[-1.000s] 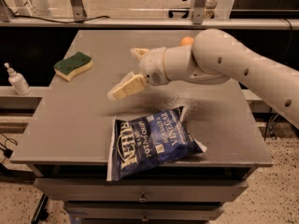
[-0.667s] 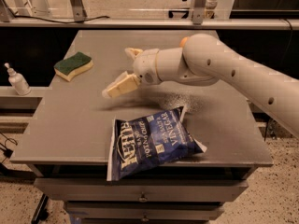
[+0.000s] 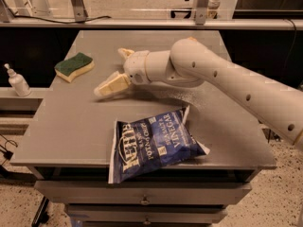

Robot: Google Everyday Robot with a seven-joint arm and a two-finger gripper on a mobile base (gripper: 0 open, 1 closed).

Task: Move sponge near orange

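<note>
The sponge [image 3: 73,66], dark green on top over pale yellow foam, lies flat at the table's back left. My gripper [image 3: 109,71] is open and empty, its two cream fingers spread, a short way right of the sponge and just above the tabletop. It does not touch the sponge. The orange [image 3: 190,39] is almost wholly hidden behind my arm; only a thin sliver of it shows above the arm near the table's back right.
A blue chip bag [image 3: 154,143] lies at the table's front middle, reaching the front edge. A small white bottle [image 3: 18,81] stands on a lower ledge left of the grey table [image 3: 61,126]. My arm [image 3: 236,86] crosses the table's right half.
My gripper has moved left across the table towards the sponge, still open. The arm now covers more of the orange. The sponge and bag have not moved.
</note>
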